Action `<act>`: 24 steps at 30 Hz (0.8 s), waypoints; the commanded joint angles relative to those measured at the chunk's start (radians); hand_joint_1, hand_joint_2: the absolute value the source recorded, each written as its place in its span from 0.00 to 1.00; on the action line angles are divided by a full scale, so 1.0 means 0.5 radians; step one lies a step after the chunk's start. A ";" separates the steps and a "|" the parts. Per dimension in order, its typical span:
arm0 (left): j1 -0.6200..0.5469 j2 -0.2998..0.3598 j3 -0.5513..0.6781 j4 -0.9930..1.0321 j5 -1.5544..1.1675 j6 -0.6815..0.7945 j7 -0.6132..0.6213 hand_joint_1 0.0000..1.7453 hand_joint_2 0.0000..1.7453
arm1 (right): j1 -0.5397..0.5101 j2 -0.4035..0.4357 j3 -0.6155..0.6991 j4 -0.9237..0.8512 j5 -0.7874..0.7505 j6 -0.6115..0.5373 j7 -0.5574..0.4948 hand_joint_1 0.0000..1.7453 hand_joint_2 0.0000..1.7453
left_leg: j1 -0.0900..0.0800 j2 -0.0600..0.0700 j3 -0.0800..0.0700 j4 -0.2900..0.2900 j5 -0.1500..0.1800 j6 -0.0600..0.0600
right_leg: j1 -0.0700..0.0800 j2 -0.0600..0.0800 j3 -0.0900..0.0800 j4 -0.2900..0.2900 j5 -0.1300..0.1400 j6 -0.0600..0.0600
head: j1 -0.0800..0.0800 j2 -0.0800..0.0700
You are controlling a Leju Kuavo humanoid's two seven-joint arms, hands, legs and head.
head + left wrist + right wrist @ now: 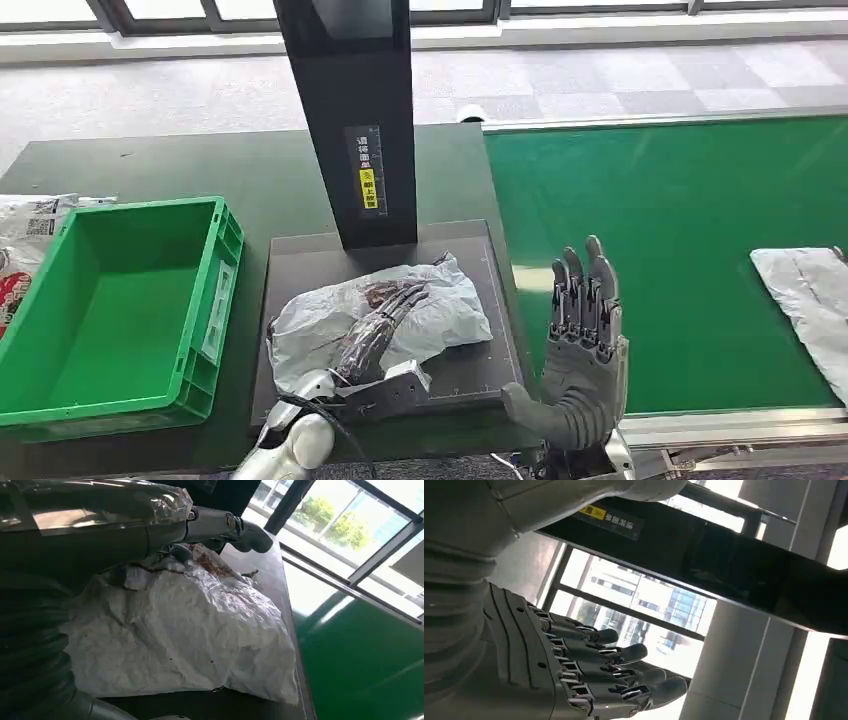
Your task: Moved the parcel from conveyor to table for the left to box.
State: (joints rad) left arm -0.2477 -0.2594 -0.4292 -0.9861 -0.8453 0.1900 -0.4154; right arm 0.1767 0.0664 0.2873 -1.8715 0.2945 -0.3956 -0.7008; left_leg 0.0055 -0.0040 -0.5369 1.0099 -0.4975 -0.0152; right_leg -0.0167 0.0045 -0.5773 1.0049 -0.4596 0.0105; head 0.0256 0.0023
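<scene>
Parcel (385, 320) lying on grey plate (470, 375), long axis left-right, directly under left hand (375, 335) fingers resting on it, grasp unclear; green box (60, 400) left. Right hand (583, 340) released, upright.

Parcel (440, 305): white crinkled plastic mailer bag, soft and lumpy, with dark reddish-brown marking on its upper face. Lies flat on the dark grey platform (470, 375), just in front of the base of the black post (350, 120). Long axis runs diagonally across the platform. Green crate (205, 300): open-topped, stands just left of the platform.
</scene>
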 commanded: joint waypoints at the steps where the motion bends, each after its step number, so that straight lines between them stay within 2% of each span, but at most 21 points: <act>1: -0.321 0.060 -0.127 0.465 -0.036 -0.085 0.072 0.00 1.00 | -0.214 0.118 -0.123 0.195 -0.063 0.120 0.005 0.00 1.00 | 0.000 0.001 0.000 -0.004 0.004 0.000 | 0.001 0.000 -0.001 -0.004 0.004 -0.003 | 0.000 0.000; 5: -0.428 0.054 -0.068 0.633 -0.134 0.119 0.195 0.00 1.00 | -0.235 0.140 -0.145 0.207 -0.052 0.166 0.005 0.00 1.00 | 0.001 0.001 0.000 -0.002 0.004 -0.001 | 0.001 0.000 0.000 -0.002 0.003 -0.002 | 0.000 0.000; 10: -0.428 0.054 -0.068 0.633 -0.134 0.119 0.195 0.00 1.00 | -0.235 0.140 -0.145 0.207 -0.052 0.166 0.005 0.00 1.00 | 0.001 0.001 0.001 -0.003 0.007 -0.001 | 0.001 0.000 0.001 -0.003 0.006 -0.002 | 0.000 0.000; 11: -0.441 0.094 -0.094 0.637 -0.386 0.371 0.446 1.00 1.00 | -0.237 0.147 -0.137 0.170 -0.045 0.149 0.005 0.00 1.00 | 0.001 0.002 0.001 -0.006 0.009 -0.002 | 0.002 0.000 0.001 -0.006 0.007 -0.003 | 0.000 0.000; 12: -0.448 0.072 -0.060 0.669 -0.703 0.736 0.726 1.00 1.00 | -0.237 0.176 -0.140 0.159 -0.018 0.158 0.005 0.00 1.00 | 0.001 0.001 0.001 -0.004 0.007 -0.001 | 0.002 0.000 0.001 -0.004 0.006 -0.003 | 0.001 0.000; 17: -0.437 0.071 0.013 0.652 -0.828 0.760 0.747 1.00 1.00 | -0.241 0.231 -0.175 0.152 0.026 0.207 0.005 0.00 1.00 | 0.001 0.006 0.000 -0.004 0.006 -0.003 | 0.002 0.005 -0.003 -0.002 0.006 -0.003 | 0.000 0.000; 18: -0.421 0.075 0.016 0.634 -0.960 0.844 0.843 1.00 1.00 | -0.248 0.245 -0.190 0.146 0.034 0.224 0.005 0.00 1.00 | 0.001 0.000 -0.001 -0.002 0.006 -0.002 | 0.001 -0.001 -0.001 0.000 0.004 -0.003 | 0.000 0.000; 20: -0.405 0.059 0.071 0.630 -1.044 0.869 0.864 1.00 1.00 | -0.257 0.261 -0.203 0.143 0.047 0.244 0.005 0.00 1.00 | 0.001 -0.003 -0.002 -0.002 0.007 -0.002 | 0.001 -0.003 -0.001 -0.001 0.005 -0.002 | 0.000 0.000; 24: -0.370 0.032 0.142 0.600 -1.172 0.920 0.878 1.00 1.00 | -0.266 0.287 -0.228 0.120 0.075 0.274 0.005 0.00 1.00 | 0.001 0.004 -0.002 -0.005 0.008 -0.001 | 0.002 0.004 -0.003 -0.005 0.008 -0.003 | 0.000 0.000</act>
State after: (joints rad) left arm -0.4213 -0.2491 -0.4345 -0.7317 -1.3543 0.6196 0.0042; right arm 0.0806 0.1644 0.2491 -1.8402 0.3170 -0.2773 -0.6985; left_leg 0.0057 -0.0056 -0.5388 1.0099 -0.4947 -0.0160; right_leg -0.0166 0.0038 -0.5784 1.0055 -0.4580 0.0103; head 0.0256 0.0023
